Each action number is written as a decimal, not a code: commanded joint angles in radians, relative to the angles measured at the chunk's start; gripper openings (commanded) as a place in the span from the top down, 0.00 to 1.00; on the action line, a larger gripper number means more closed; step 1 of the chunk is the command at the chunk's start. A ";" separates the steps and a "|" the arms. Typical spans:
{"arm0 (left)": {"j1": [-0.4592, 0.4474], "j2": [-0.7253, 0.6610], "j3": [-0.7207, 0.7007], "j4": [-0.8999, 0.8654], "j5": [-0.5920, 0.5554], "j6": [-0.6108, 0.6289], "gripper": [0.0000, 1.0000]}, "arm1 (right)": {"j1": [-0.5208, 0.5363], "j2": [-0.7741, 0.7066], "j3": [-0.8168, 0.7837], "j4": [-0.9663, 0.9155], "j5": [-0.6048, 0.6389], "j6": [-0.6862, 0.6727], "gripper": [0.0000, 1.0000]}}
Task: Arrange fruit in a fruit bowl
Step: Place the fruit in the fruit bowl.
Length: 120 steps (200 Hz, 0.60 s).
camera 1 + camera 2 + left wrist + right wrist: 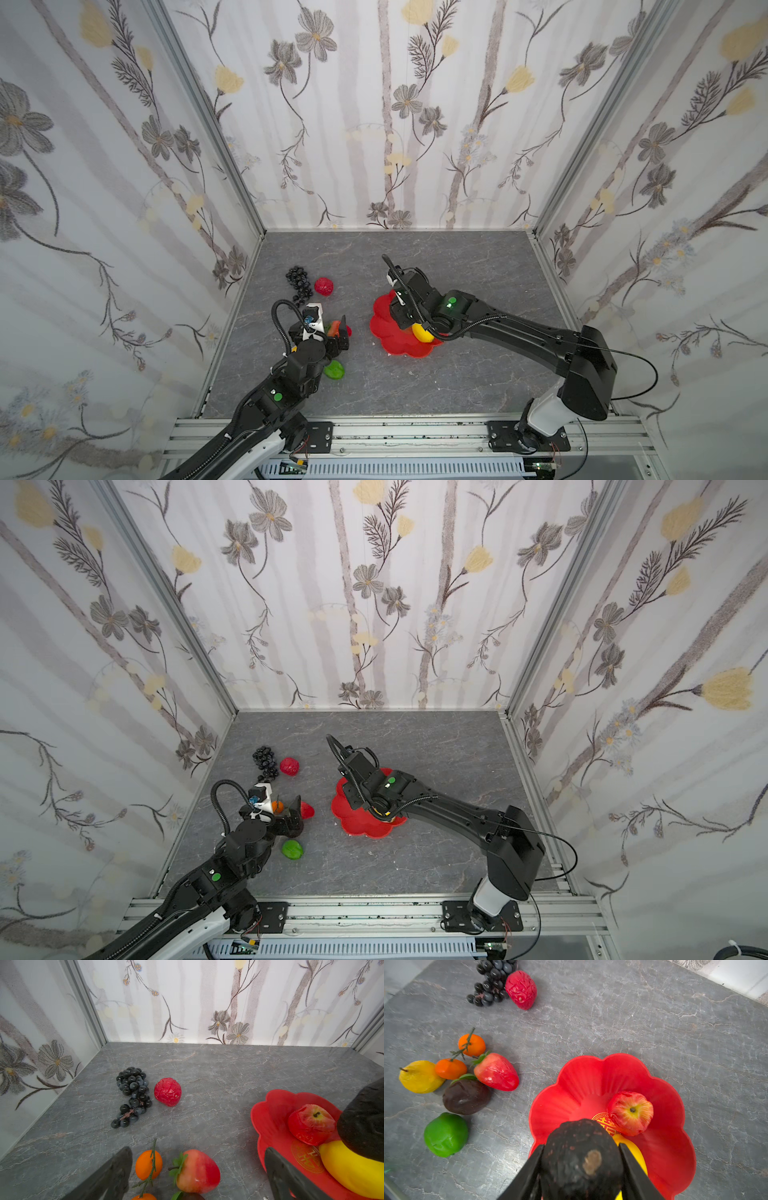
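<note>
- Fruit bowl (581, 1080) is red and sits on the grey counter (654, 1012). A red apple (631, 1111) and a yellow fruit (349, 1169) lie inside.
- Right fingers (527, 1172) squeeze a dark avocado (581, 1159) just over the bowl.
- Left fingers (116, 1172) are spread wide with nothing in them, above an orange (148, 1164) and a strawberry (197, 1172).
- Black grapes (133, 1093) and a bumpy red fruit (168, 1092) lie side by side, well apart from the bowl.
- Green lime (446, 1134) lies on the counter too.
</note>
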 commanded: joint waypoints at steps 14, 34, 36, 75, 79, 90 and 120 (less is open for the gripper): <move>0.008 -0.077 -0.037 0.017 0.004 0.016 0.00 | 0.002 0.101 0.100 -0.067 0.031 -0.018 0.55; 0.011 -0.080 -0.036 0.015 0.007 0.016 0.00 | 0.004 0.164 0.160 -0.096 0.036 -0.018 0.55; 0.011 -0.080 -0.035 0.015 0.008 0.016 0.00 | 0.004 0.168 0.166 -0.099 0.038 -0.018 0.55; 0.012 -0.088 -0.033 -0.003 0.012 0.003 0.00 | 0.005 0.271 0.264 -0.154 0.065 -0.020 0.55; 0.012 -0.090 -0.035 -0.003 0.013 0.003 0.00 | 0.005 0.280 0.272 -0.158 0.067 -0.020 0.55; 0.012 -0.099 -0.036 -0.002 0.010 0.004 0.00 | 0.005 0.298 0.284 -0.162 0.078 -0.020 0.55; 0.014 -0.110 -0.039 -0.010 0.009 0.002 0.00 | 0.005 0.351 0.323 -0.186 0.101 -0.022 0.55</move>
